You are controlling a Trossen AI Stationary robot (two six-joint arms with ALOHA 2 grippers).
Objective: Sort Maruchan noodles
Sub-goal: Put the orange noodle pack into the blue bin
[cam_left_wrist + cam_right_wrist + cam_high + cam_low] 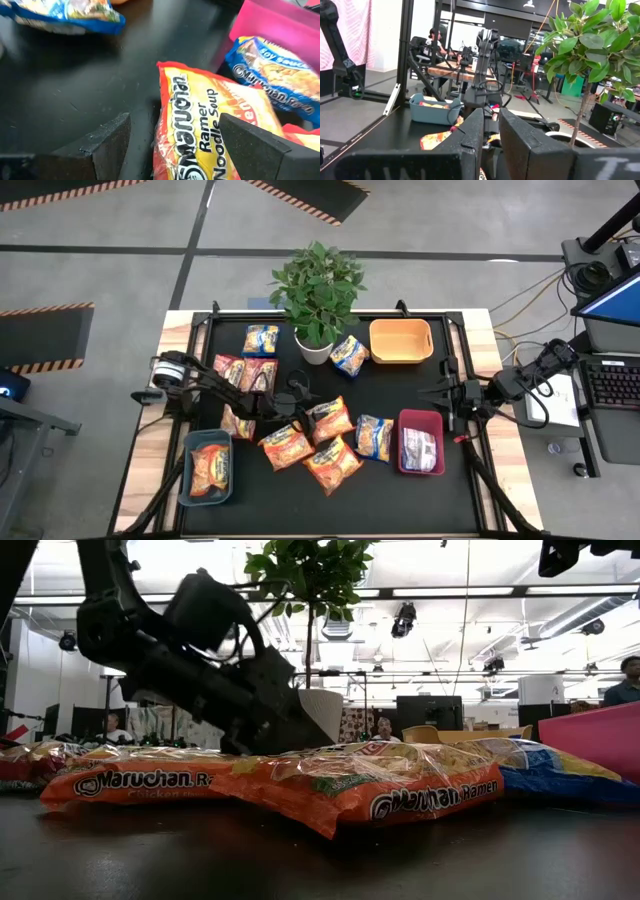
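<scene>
Maruchan noodle packets lie flat across the black mat: orange ones, blue ones, red ones. My left gripper is low over the mat's middle, open, with a finger on each side of the near end of an orange packet; I see no touch. My right gripper waits raised at the right, shut and empty. One orange packet lies in the grey-blue bin.
A potted plant in a white pot stands at the far middle. An orange bin sits far right. A red bin near right holds one packet. People sit in the room beyond the table.
</scene>
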